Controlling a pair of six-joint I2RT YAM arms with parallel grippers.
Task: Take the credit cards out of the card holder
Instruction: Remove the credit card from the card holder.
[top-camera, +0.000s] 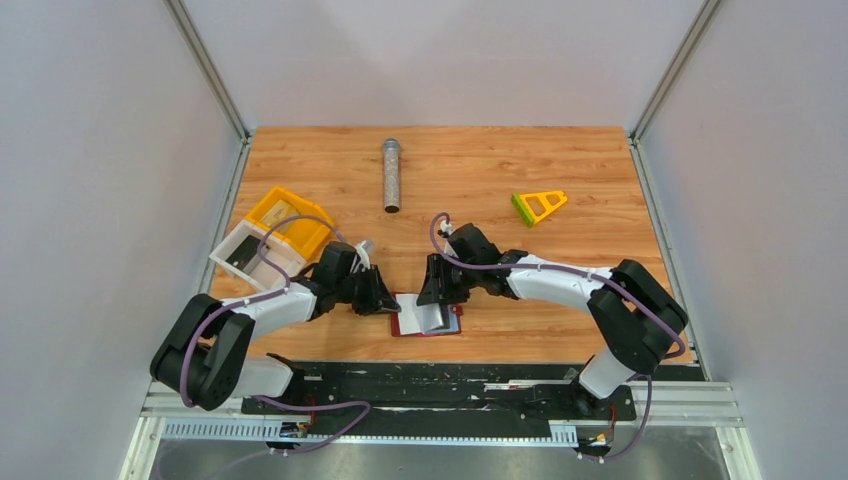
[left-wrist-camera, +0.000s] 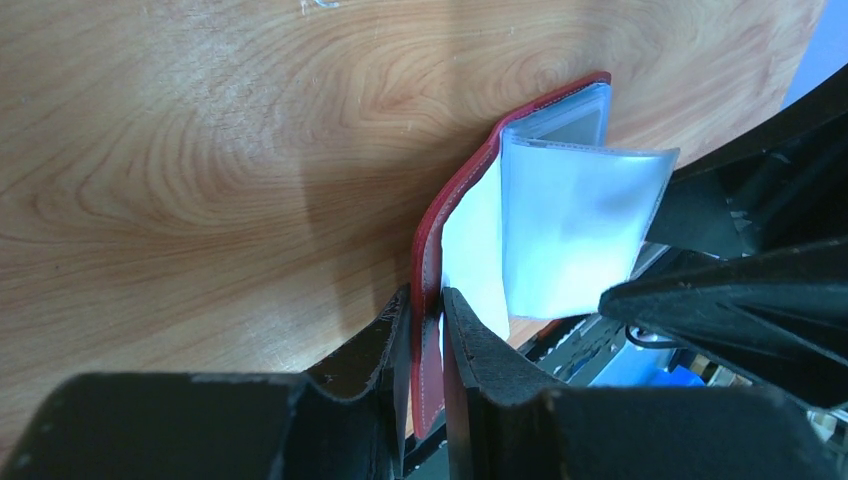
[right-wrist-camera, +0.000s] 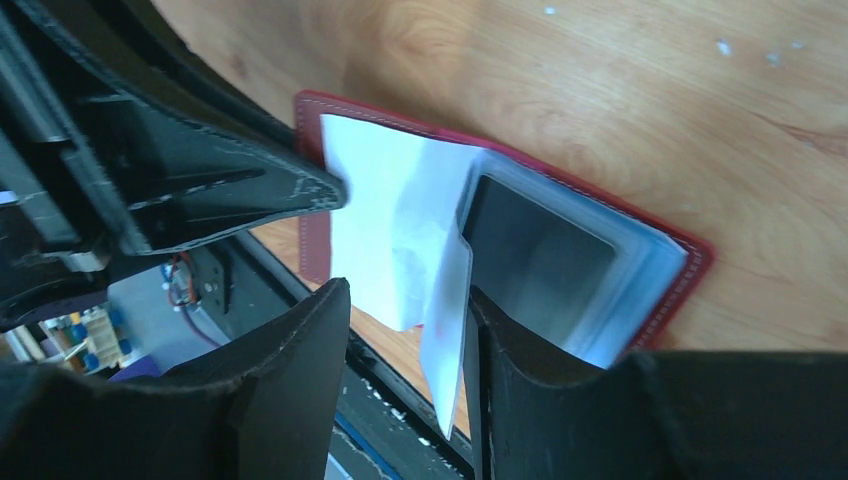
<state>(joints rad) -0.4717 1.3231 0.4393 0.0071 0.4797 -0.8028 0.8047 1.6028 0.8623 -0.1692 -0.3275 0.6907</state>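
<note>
The dark-red card holder (top-camera: 428, 320) lies open near the table's front edge, its light blue-grey clear pockets fanned up. My left gripper (top-camera: 385, 300) is shut on the holder's red cover (left-wrist-camera: 432, 240), pinching its edge between the fingertips (left-wrist-camera: 428, 312). My right gripper (top-camera: 440, 296) is open over the pockets. In the right wrist view one clear pocket leaf (right-wrist-camera: 445, 300) hangs between its jaws (right-wrist-camera: 408, 300), against the right finger. A dark grey-black card (right-wrist-camera: 535, 255) shows inside a pocket of the holder (right-wrist-camera: 690, 270). The tan-gold card is not visible.
A metal cylinder (top-camera: 391, 175) lies at the back middle. A yellow-green triangular piece (top-camera: 539, 206) sits at the back right. Yellow and white trays (top-camera: 272, 235) stand at the left beside my left arm. The black front rail (top-camera: 450, 385) runs just below the holder.
</note>
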